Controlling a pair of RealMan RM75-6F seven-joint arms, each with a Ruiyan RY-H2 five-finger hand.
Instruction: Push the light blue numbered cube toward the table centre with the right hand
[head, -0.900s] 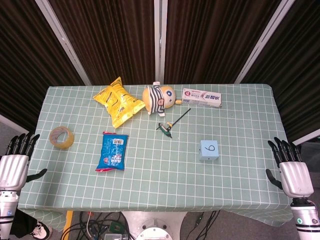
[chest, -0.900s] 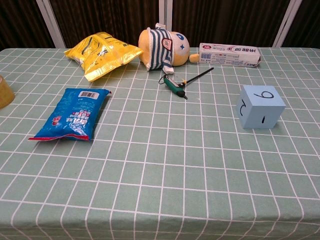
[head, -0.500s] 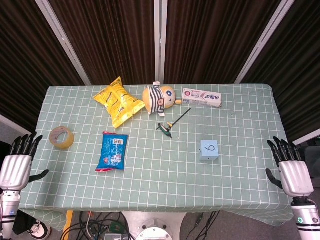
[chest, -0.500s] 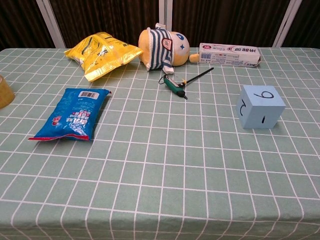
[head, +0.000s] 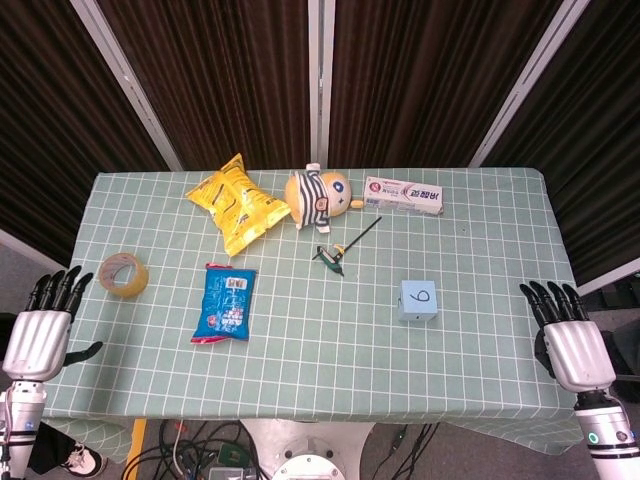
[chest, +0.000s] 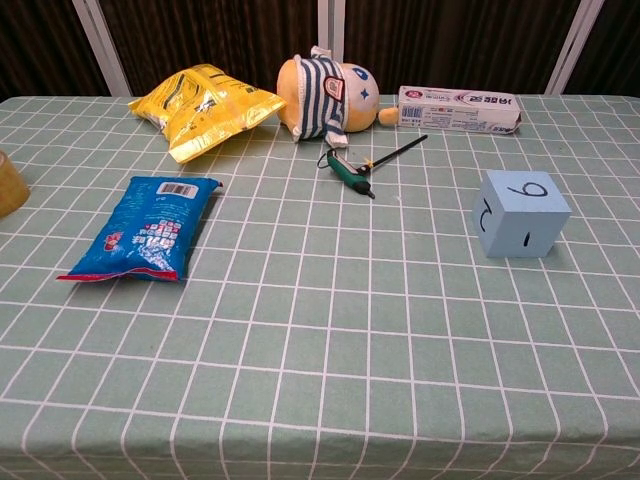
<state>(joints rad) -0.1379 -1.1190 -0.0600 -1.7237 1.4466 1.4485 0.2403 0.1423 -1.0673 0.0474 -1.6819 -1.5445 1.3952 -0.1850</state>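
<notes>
The light blue numbered cube (head: 418, 300) (chest: 520, 213) sits on the green checked tablecloth (head: 330, 350), right of the middle, with a 6 on its top face. My right hand (head: 569, 337) hovers at the table's right front corner, well to the right of the cube, fingers spread and holding nothing. At the front left corner, just off the table, my left hand (head: 42, 328) is also open and empty. Neither hand shows in the chest view.
A blue snack packet (head: 226, 303) lies left of centre, a yellow tape roll (head: 123, 274) at the left edge. Along the back are a yellow chip bag (head: 237, 204), a striped plush doll (head: 318, 196) and a toothpaste box (head: 404, 195). A small screwdriver (head: 345, 244) lies near the middle.
My right hand has shifted slightly left and down toward the table corner. My left hand has dropped a little lower. The cube has not moved.
</notes>
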